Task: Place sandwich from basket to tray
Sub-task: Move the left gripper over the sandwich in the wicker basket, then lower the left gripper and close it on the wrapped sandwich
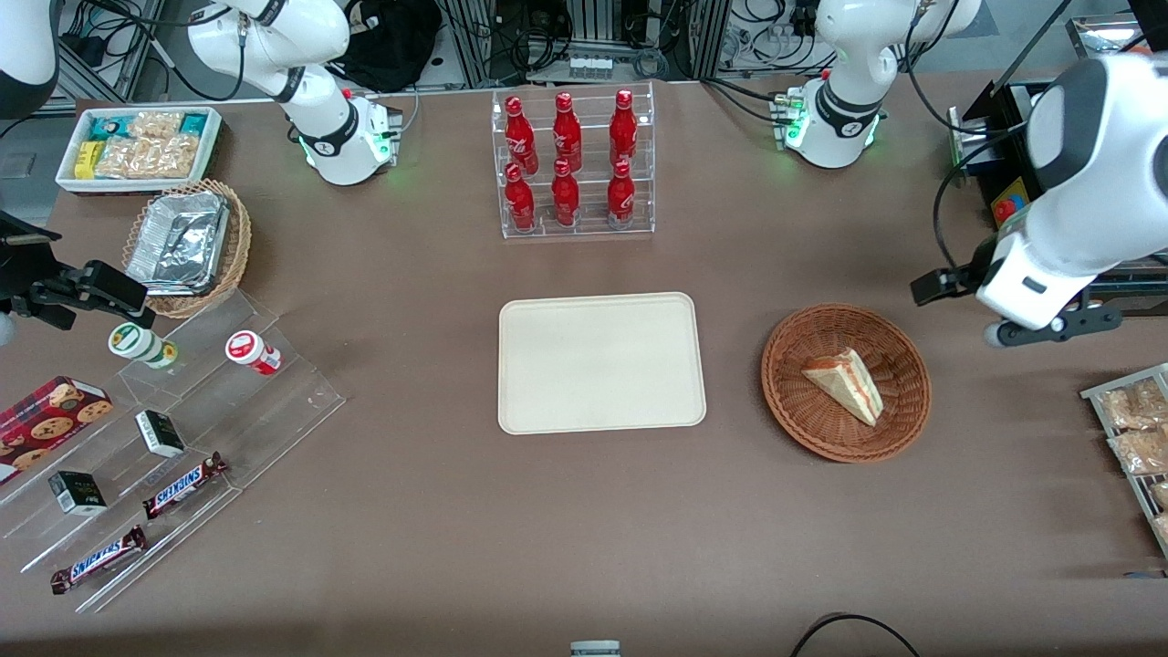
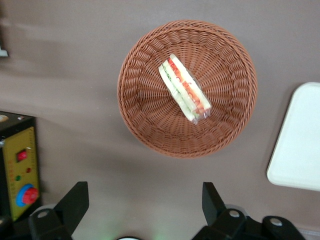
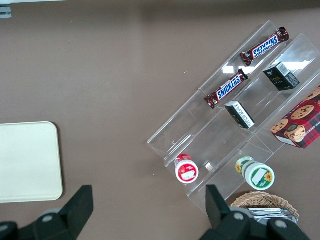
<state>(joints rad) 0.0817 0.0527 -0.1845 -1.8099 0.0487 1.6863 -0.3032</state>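
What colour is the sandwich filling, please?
Red-orange and pale green, between white bread: the sandwich shows best in the left wrist view.

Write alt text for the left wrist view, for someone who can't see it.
A wrapped triangular sandwich lies in a round brown wicker basket on a brown table, seen from above by the open, empty gripper. The corner of a cream tray shows beside the basket, apart from it.

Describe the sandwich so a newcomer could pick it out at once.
Start at the flat cream-beige rectangular tray mid-table, then look toward the working arm's end to the round reddish-brown wicker basket, where the open left gripper hovers off to one side. Inside lies the sandwich, a small white-bread wedge with red-orange and green layers, the basket's only content.
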